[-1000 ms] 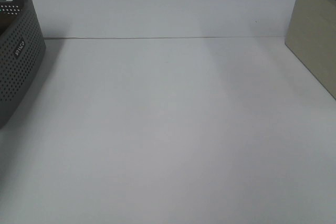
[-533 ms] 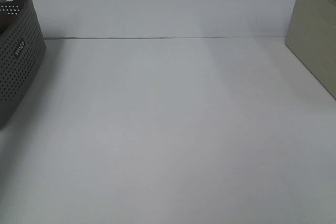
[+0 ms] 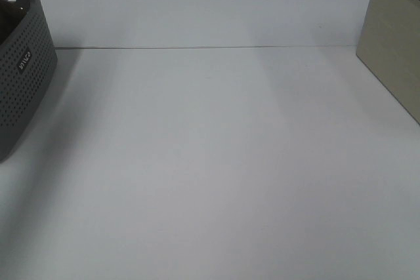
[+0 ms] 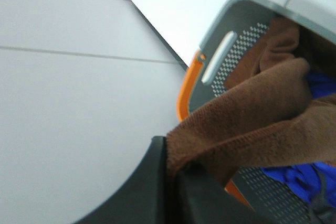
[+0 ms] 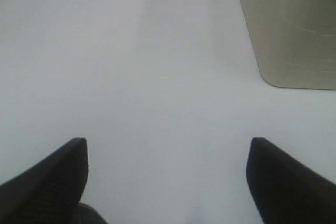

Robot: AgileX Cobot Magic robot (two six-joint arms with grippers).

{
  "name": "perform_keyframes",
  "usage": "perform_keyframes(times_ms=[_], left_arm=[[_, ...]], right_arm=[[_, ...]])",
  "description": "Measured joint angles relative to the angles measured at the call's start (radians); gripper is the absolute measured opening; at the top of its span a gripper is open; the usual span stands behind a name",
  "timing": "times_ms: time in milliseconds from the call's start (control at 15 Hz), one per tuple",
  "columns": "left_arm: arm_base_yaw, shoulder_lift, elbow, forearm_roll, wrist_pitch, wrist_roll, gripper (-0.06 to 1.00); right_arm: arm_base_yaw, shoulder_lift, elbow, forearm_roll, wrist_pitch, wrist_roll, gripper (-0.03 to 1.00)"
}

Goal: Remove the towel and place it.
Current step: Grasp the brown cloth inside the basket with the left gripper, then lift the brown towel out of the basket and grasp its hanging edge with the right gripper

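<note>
- Well, your left gripper [image 4: 170, 182] was pinched tight on the brown towel [image 4: 257, 124].
- The towel reached out of the grey basket [image 3: 23, 77] at the table's [image 3: 210, 162] left edge, over a blue cloth [image 4: 294, 174].
- Your right gripper [image 5: 168, 171] was wide open and held nothing, near the tan box [image 5: 289, 35] by the right edge.

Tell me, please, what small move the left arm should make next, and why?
Probably raise the left gripper upward: it seems shut on the brown towel, whose other end lies in the grey basket over a blue cloth. Lifting should draw it clear before it goes to the table.
</note>
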Motion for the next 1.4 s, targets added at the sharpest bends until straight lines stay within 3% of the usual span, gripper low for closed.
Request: perform_keyframes(times_ms=[200,400,467,600,733,800,933,1000,1400], left_arm=[[-0.142,-0.043,0.0,0.109,-0.148,0.0,0.0],[-0.303,-0.059,0.0,0.201,-0.232,0.0,0.0],[-0.381,-0.059,0.0,0.213,-0.232,-0.003,0.0],[-0.434,-0.059,0.0,0.213,-0.226,-0.004,0.0],[-0.47,-0.059,0.0,0.211,-0.188,-0.004,0.0],[-0.473,-0.059,0.0,0.212,-0.178,-0.004,0.0],[-0.473,-0.059,0.0,0.218,-0.149,0.003,0.0],[-0.498,-0.061,0.0,0.222,-0.136,0.033,0.0],[-0.626,-0.064,0.0,0.221,-0.134,0.075,0.0]], right_arm=[[0.0,0.033,0.0,0.024,-0.002,-0.008,0.79],[0.0,0.144,-0.014,0.164,-0.079,-0.168,0.79],[0.0,0.216,-0.014,0.324,-0.18,-0.336,0.78],[0.0,0.342,-0.014,0.591,-0.263,-0.589,0.77],[0.0,0.49,-0.014,0.859,-0.265,-0.888,0.77],[0.0,0.532,-0.014,0.921,-0.263,-0.943,0.77],[0.0,0.709,-0.014,1.108,-0.248,-1.18,0.77],[0.0,0.895,-0.041,1.201,-0.23,-1.394,0.77],[0.0,1.393,-0.27,1.355,-0.082,-1.673,0.81]])
